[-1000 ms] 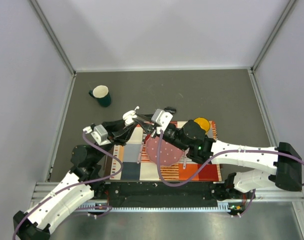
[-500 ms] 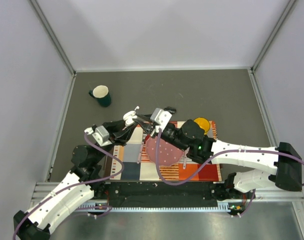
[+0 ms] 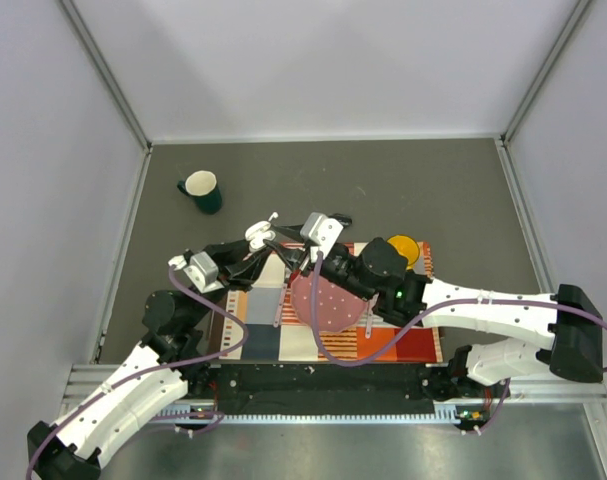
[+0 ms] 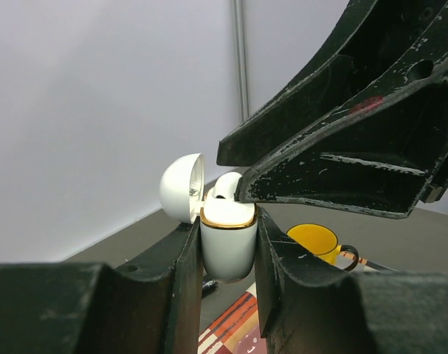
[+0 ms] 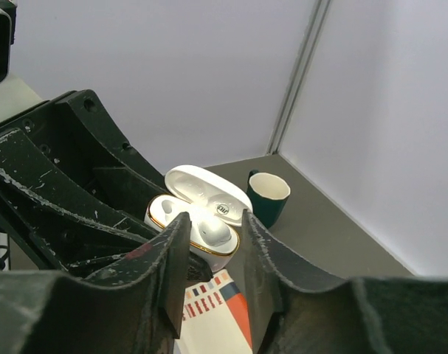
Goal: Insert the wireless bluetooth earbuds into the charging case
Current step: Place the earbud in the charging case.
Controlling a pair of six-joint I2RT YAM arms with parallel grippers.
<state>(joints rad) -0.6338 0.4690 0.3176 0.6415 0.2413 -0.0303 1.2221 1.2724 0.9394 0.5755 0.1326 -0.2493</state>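
My left gripper [image 4: 228, 254] is shut on the white charging case [image 4: 228, 247], holding it above the mat with its lid [image 4: 181, 188] swung open. In the top view the case [image 3: 258, 236] sits between the two arms' tips. One white earbud [image 5: 212, 230] lies in the gold-rimmed case [image 5: 159, 212], under the lid [image 5: 209, 192]. My right gripper [image 5: 215, 234] hovers right over it, jaws open and standing clear on either side of the earbud. The right fingers [image 4: 334, 169] cover part of the earbud [image 4: 227, 184] in the left wrist view. The case's other slot is partly hidden.
A dark green mug [image 3: 201, 190] stands on the grey floor at the back left. A yellow mug [image 3: 403, 248] sits at the far right corner of the patchwork mat [image 3: 383, 345]. A pink dotted disc [image 3: 328, 300] lies on the mat. A small black oval object [image 3: 340, 219] lies behind the grippers.
The right gripper's jaws have widened around the earbud in the case. Both arms and the held case stay almost where they were.
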